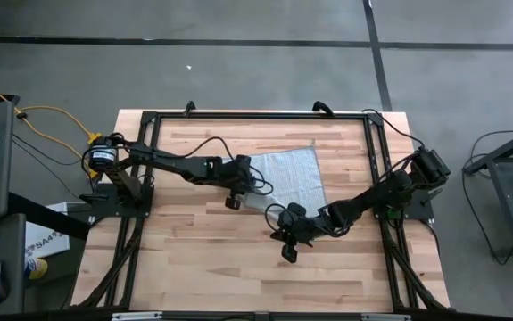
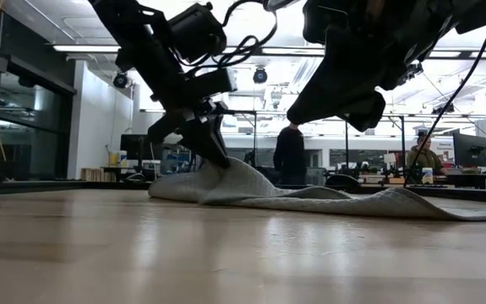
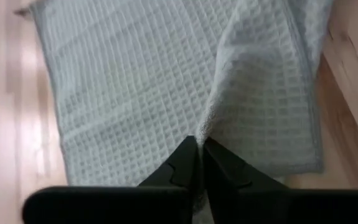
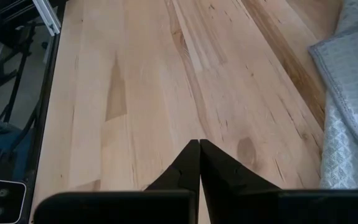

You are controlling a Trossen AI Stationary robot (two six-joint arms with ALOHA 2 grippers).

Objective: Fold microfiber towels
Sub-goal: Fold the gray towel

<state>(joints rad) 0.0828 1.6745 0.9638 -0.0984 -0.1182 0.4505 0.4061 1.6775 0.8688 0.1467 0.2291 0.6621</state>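
I am pinching a fold of the grey towel with my left gripper; the towel lies on the far middle of the table. My right gripper is squeezed shut on nothing, just beside it. Next, I think, I must let go gently.

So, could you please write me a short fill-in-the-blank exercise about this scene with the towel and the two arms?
1. The towel lies on a table made of ____.
2. The left gripper pinches a raised ____ of the towel.
3. The right gripper is shut and holds ____.
4. In the low view, a person stands ____ the table.

Missing words: wood; fold; nothing; behind
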